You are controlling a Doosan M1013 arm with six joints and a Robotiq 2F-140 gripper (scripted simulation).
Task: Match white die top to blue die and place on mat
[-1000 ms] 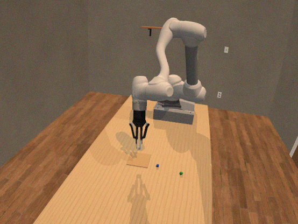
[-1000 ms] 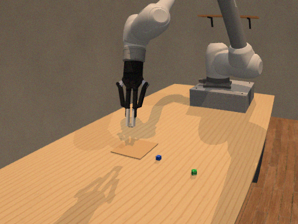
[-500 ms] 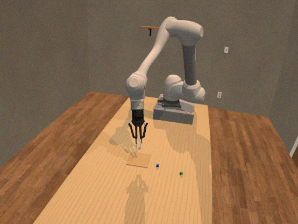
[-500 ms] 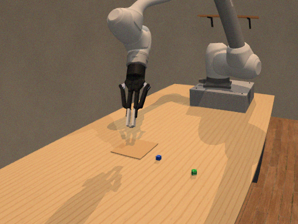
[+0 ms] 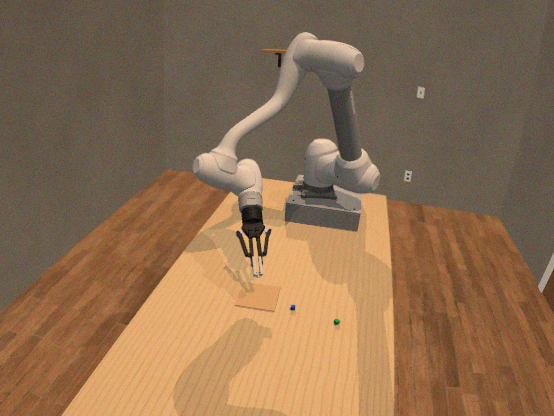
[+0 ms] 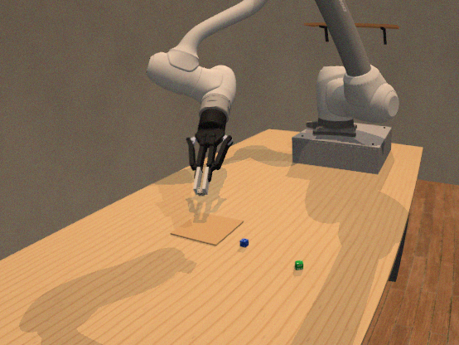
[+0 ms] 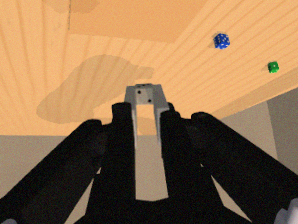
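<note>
Worktop: [image 5: 320,360] [image 6: 232,298] [image 7: 30,80] wooden, bearing mat and two dice; the wrist view shows only part of it.
Arm: [image 5: 260,112] [image 6: 186,79] bent over the worktop, its wrist tilted; its base appears in the top and exterior views, not the wrist one.
Mat: [image 5: 259,297] [image 6: 208,230] [image 7: 135,20] lies flat, below the pincer's height.
Pincer: [image 5: 257,274] [image 6: 200,192] [image 7: 144,94] raised, pointing down at a slant, closed on the white die.
White die: [image 7: 144,94] between the fingertips, off the mat; two pips on one face show in the wrist view, hard to make out elsewhere.
Green die: [image 5: 337,322] [image 6: 299,265] [image 7: 273,67] well apart from the mat.
Blue die: [image 5: 293,307] [image 6: 243,243] [image 7: 221,41] near the mat, between it and the green die.
</note>
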